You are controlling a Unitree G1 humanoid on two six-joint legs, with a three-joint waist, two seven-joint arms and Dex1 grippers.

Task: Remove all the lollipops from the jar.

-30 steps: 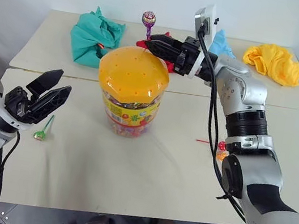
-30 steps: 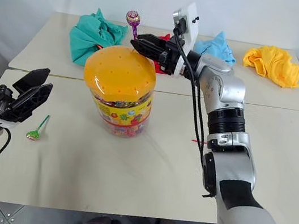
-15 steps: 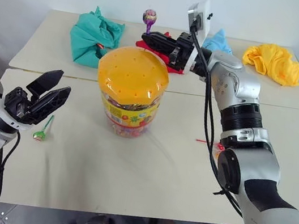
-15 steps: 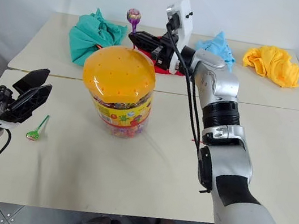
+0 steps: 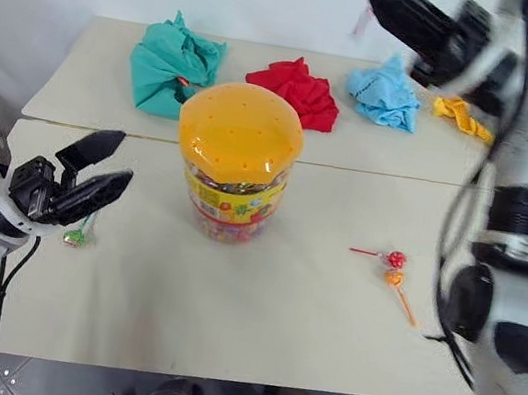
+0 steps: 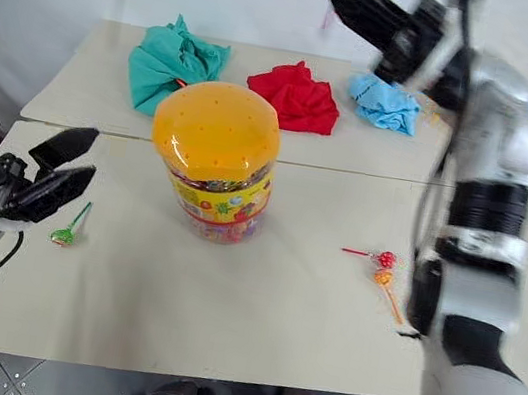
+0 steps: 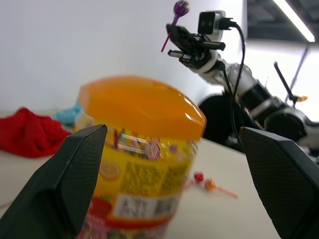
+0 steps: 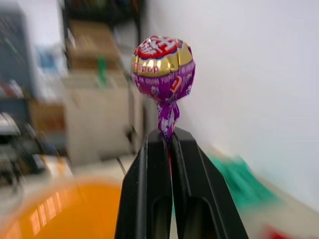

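Pinching the purple lollipop (image 8: 162,64) by its stick, my right gripper (image 8: 169,137) holds it high above the tabletop's far edge, clear of the jar (image 5: 235,167). The jar stands mid-tabletop. My left gripper (image 5: 95,174) is spread wide and empty near the left edge, over the green lollipop (image 6: 62,235). Red lollipop (image 5: 396,259) and orange lollipop (image 5: 394,277) lie touching toward the right edge.

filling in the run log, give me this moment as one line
right gripper: shut on purple lollipop, raised beyond jar | left gripper: open, empty | table: red lollipop, orange lollipop, green lollipop
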